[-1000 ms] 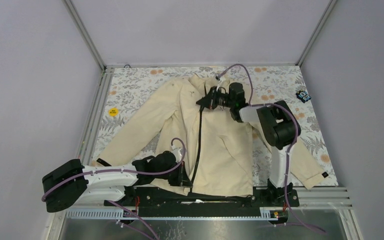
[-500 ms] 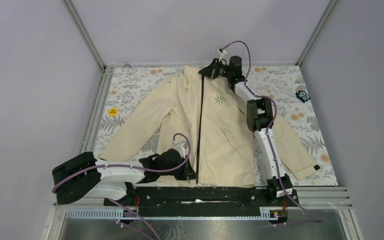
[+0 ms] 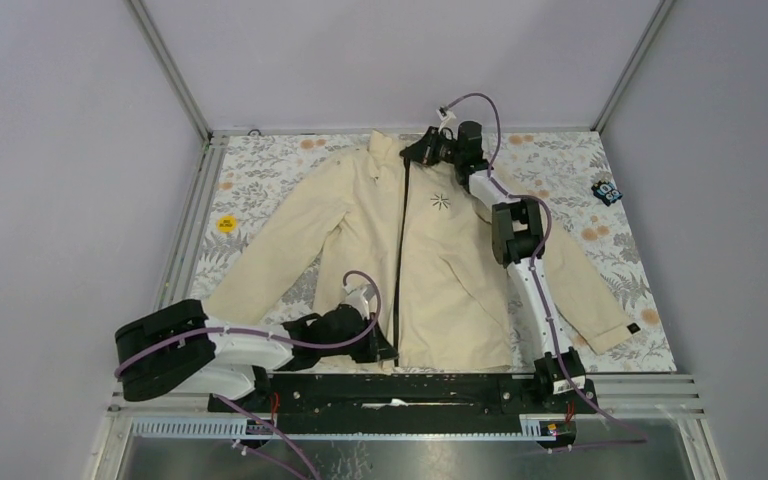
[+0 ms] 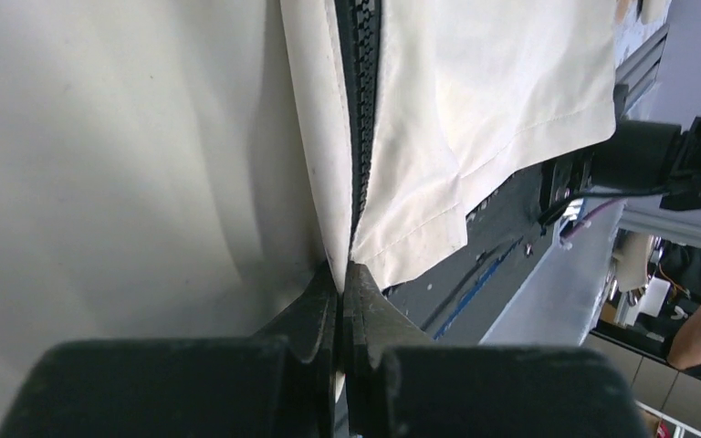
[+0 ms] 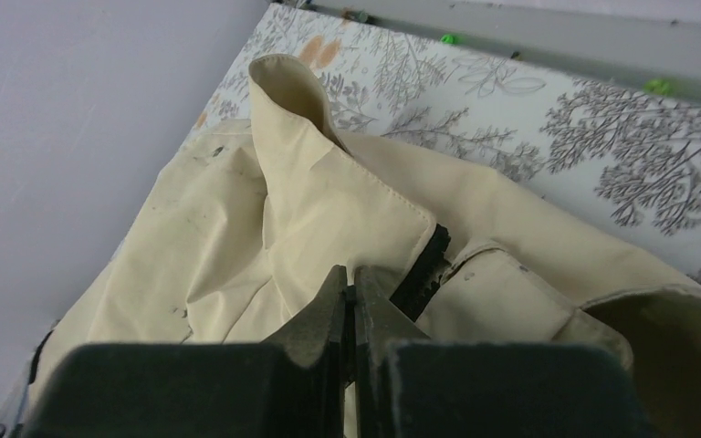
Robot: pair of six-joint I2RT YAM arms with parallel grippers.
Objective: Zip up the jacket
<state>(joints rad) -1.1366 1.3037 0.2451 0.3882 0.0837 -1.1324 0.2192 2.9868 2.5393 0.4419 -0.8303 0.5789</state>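
Note:
The cream-beige jacket (image 3: 460, 270) lies flat on the floral mat, front up, with its star logo (image 3: 440, 201) showing. The dark zipper (image 3: 400, 250) runs as a closed line from hem to collar. My left gripper (image 3: 384, 350) is shut on the jacket's hem at the zipper's bottom end; in the left wrist view (image 4: 342, 274) cream fabric sits between the jaws below the zipper teeth (image 4: 362, 91). My right gripper (image 3: 410, 155) is at the collar, shut on a small dark piece at the zipper's top (image 5: 350, 278), beside the zipper end (image 5: 424, 265) and the upright collar (image 5: 292, 100).
A yellow round sticker (image 3: 225, 223) lies on the mat at the left. A small dark-blue object (image 3: 608, 191) sits at the right edge. The black rail (image 3: 410, 385) runs along the near edge below the hem. Metal frame posts border the back corners.
My right gripper travelled from mid-chest up to the collar, closing the zipper behind it, and the jacket front flattened. In the last half second it moved back a little. My left gripper stayed at the hem.

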